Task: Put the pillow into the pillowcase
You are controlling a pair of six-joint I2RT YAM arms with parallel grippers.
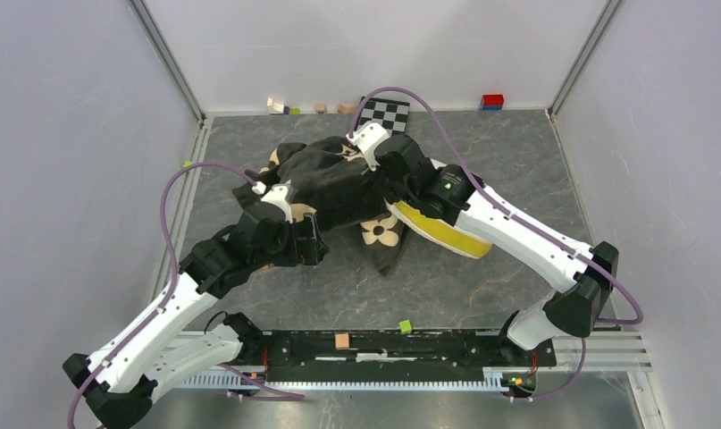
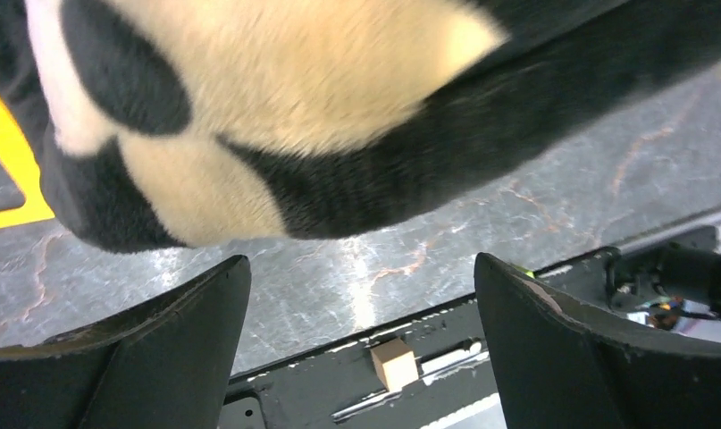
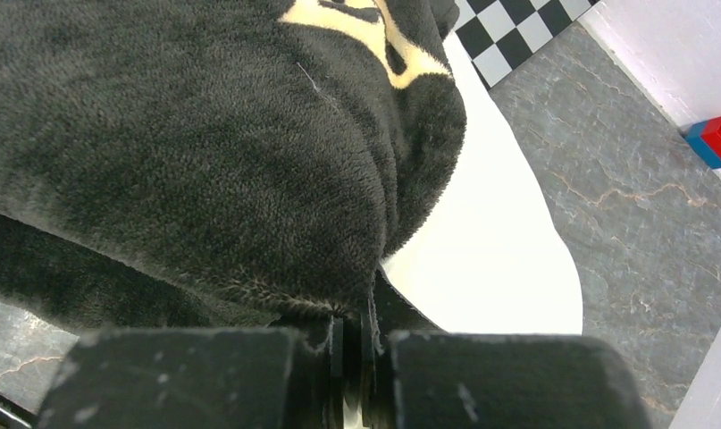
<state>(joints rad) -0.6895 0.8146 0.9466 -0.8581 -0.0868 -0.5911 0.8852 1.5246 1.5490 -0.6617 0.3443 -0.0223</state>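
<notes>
Right hand (image 3: 357, 332) pinching pillowcase (image 3: 187, 152) hem, left hand (image 2: 361, 268) released, pillowcase just beyond

no readable text, labels, brands or numbers anywhere

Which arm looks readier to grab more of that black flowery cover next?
Left, probably. The left gripper is open and empty with the pillowcase just ahead; the right gripper is shut on its hem beside the pillow.
</notes>
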